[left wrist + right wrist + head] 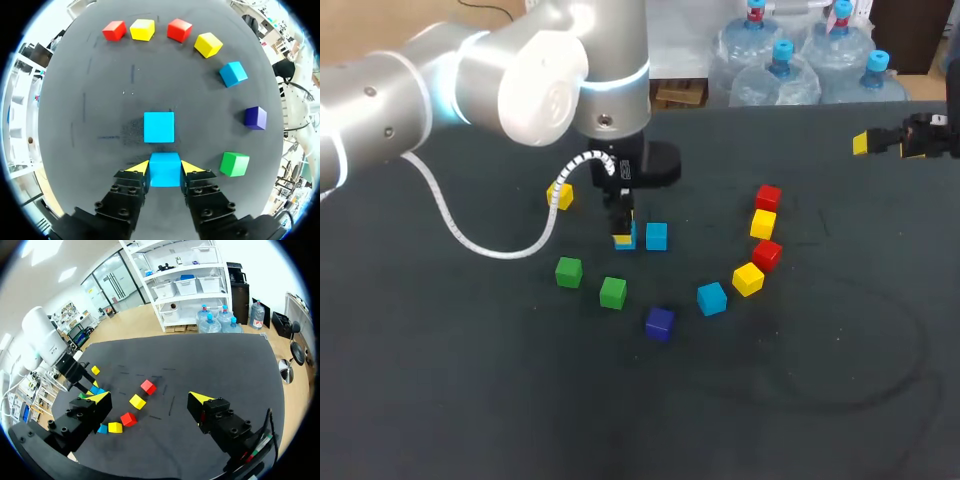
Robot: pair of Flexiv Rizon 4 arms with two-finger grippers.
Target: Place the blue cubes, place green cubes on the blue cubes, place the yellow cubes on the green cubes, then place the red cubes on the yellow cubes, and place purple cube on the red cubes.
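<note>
My left gripper (623, 228) (165, 167) is shut on a blue cube (625, 241) (165, 170), low over the table's middle. A second blue cube (656, 236) (159, 127) sits just to the right of it, a small gap between the two. A third blue cube (711, 298) (233, 74) lies further right. Two green cubes (568, 271) (612, 292) and a purple cube (659, 323) (255, 118) lie in front. Red cubes (768, 197) (767, 254) and yellow cubes (763, 223) (748, 278) curve along the right. My right gripper (887, 143) (150, 398) hangs open and empty high at the far right.
A lone yellow cube (560, 196) (95, 370) lies left of my left gripper, close to the white coiled cable (470, 235) that sags from the left arm onto the dark table (820, 400).
</note>
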